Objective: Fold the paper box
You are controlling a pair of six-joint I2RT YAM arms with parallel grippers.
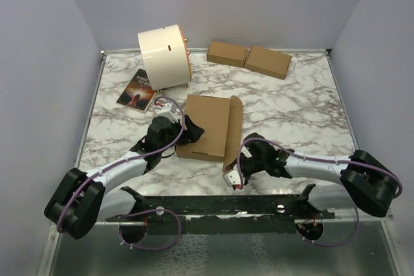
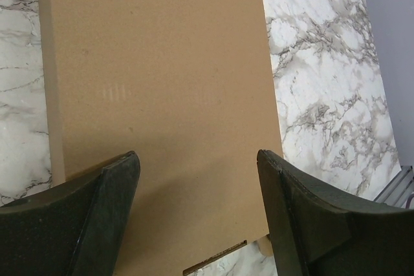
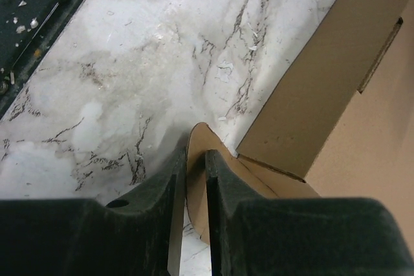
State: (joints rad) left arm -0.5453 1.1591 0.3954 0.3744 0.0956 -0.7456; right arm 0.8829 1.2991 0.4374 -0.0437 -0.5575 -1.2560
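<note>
Lying flat near the middle of the top view, the paper box point(image 1: 206, 121) rests on the marble counter point(image 1: 304, 117) with one long side flap point(image 1: 233, 127) standing upright along its right edge. The left gripper point(image 1: 193, 128) hangs over the box's left side with its jaws wide. In the left wrist view its dark fingers point(image 2: 97, 218) sit at either lower corner of the frame, with the plain brown panel between them. The right gripper point(image 1: 231, 176) is at the box's lower right corner. The right wrist view shows its jaws drawn narrow on a rounded tab point(image 3: 197, 141) at the end of the raised flap, one finger on each face of the cardboard. At the upper left of the top view, close to the box, a cream drum point(image 1: 163, 56) stands beside a dark book point(image 1: 137, 90). Two smaller brown boxes point(image 1: 249, 57) lie side by side along the upper edge of the counter, right of the drum.
</note>
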